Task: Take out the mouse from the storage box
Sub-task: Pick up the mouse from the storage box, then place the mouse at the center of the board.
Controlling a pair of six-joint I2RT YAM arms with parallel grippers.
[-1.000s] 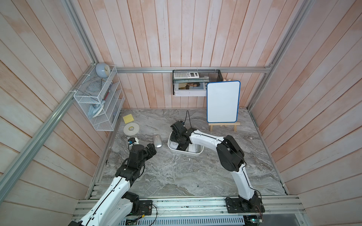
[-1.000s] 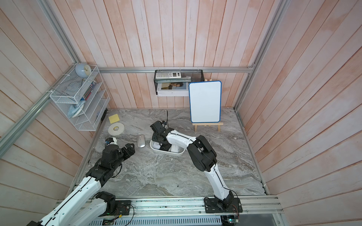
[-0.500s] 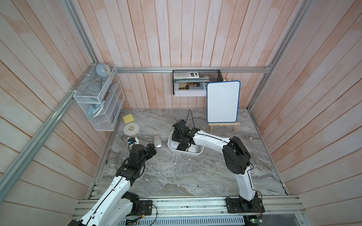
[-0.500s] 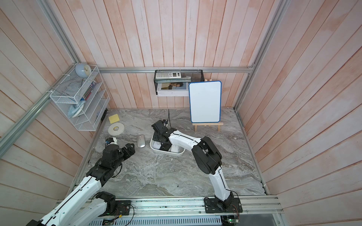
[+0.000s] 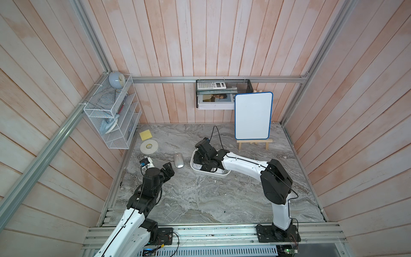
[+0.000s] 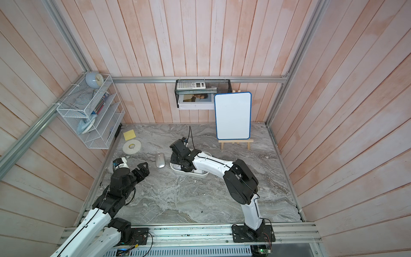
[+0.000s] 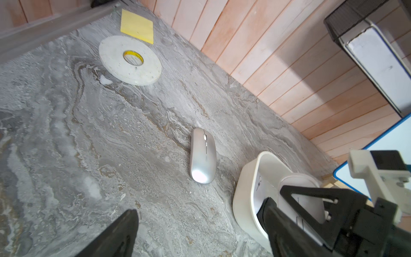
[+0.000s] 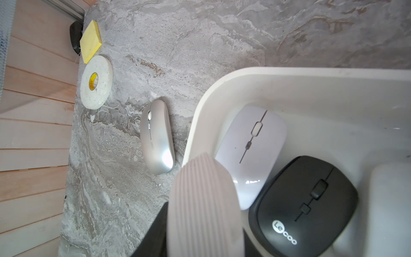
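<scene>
Where storage box [image 7: 244, 200] stands, silver mouse [image 7: 202, 155] lies alongside.

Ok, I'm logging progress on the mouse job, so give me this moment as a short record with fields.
storage box: on table, holds white mouse and black mouse
silver mouse: on table, just outside the box
left gripper: open, empty, short of the silver mouse
right gripper: shut, low over the box; load unclear
</scene>
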